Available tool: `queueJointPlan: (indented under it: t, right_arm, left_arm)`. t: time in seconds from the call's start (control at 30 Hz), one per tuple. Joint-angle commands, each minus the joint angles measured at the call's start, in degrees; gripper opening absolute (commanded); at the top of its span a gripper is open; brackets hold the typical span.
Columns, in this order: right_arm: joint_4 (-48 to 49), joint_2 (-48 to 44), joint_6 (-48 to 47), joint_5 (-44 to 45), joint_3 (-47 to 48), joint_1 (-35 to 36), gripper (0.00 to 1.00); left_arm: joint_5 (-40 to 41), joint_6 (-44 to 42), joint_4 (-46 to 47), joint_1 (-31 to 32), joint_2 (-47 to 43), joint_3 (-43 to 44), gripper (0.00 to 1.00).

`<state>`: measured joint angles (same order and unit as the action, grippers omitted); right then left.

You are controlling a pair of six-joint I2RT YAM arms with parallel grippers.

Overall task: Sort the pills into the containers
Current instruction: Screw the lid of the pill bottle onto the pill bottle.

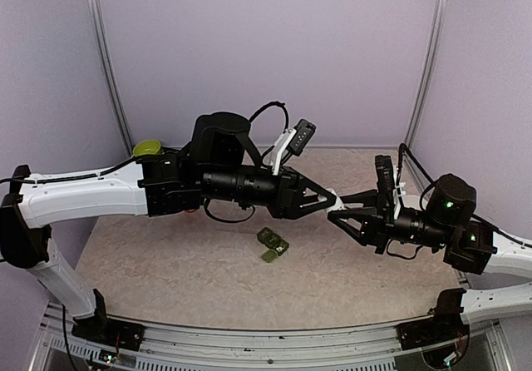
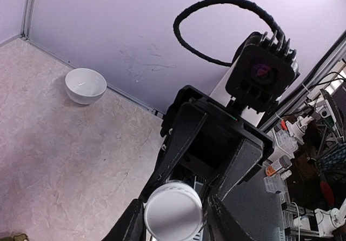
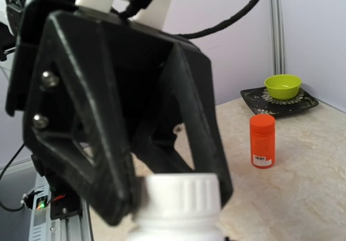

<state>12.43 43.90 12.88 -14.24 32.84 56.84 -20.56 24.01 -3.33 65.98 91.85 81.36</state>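
The containers [image 1: 273, 244], a dark green strip of small compartments, lie on the table below both grippers. Some white pills show in one compartment. A white bottle [image 1: 335, 206] hangs in the air between the arms. My right gripper [image 1: 341, 215] is shut on its body; the right wrist view shows the bottle [image 3: 181, 208] with its ribbed cap at the bottom centre. My left gripper [image 1: 331, 198] meets it from the left. Its fingers [image 3: 203, 116] stand close on either side of the cap [image 2: 173, 211]. Whether they press on it I cannot tell.
A red bottle [image 3: 263, 141] stands upright on the table. Beyond it a lime bowl [image 3: 283, 85] sits on a dark patterned tray [image 3: 254, 98], at the back left in the top view [image 1: 147, 148]. A white bowl [image 2: 85, 85] sits near the right wall.
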Motion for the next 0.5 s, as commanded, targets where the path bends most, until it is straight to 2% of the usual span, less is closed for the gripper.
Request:
queueJointPlan:
  t: [0.0,0.3,0.47]
  right_arm:
    - [0.74,-0.92,-0.32,0.32,0.17,0.2,0.0]
    - [1.03,-0.92,-0.28,-0.85,0.23,0.13,0.0]
    - [3.14,-1.02,2.56,-6.25,-0.03,0.12,0.0]
  left_arm:
    - [-0.62,-0.02,2.15,-0.43,-1.58,-0.92,0.36]
    - [-4.04,-1.31,3.04,-0.41,-0.93,-0.83,0.24]
    - [-10.23,-9.95,3.42,-0.19,-1.5,-1.34,0.18]
